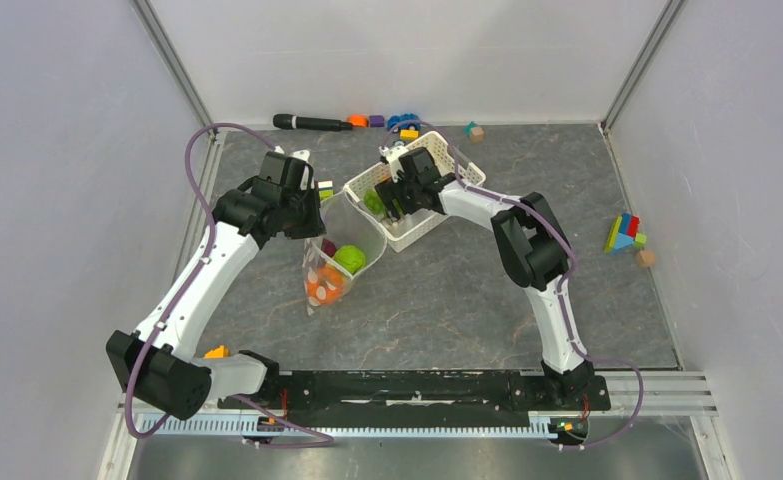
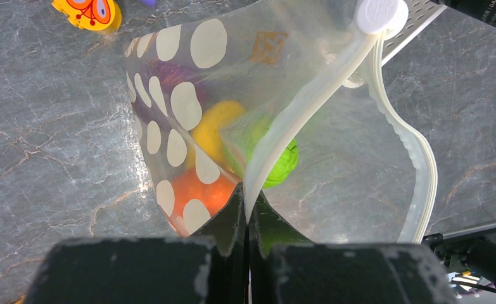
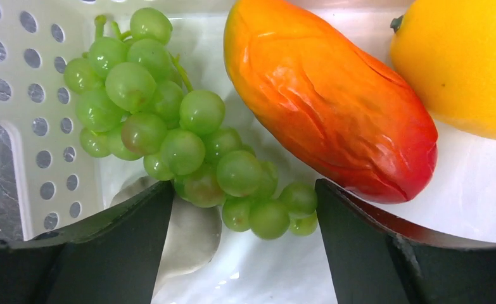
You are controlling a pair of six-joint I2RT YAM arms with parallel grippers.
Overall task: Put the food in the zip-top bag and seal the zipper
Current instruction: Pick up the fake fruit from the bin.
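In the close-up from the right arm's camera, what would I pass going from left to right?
white basket wall → green grapes → red-orange fruit → yellow fruit, cut off by the right edge.

Grey marbled table [image 1: 447, 300] enclosed by pale, seemingly lavender-tinted walls [image 1: 57, 150].

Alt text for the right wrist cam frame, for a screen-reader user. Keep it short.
The right gripper is open, its fingers either side of the lower end of a bunch of green grapes lying in the white basket. A red-orange fruit lies just right of the grapes, and a yellow fruit fills the top right corner.
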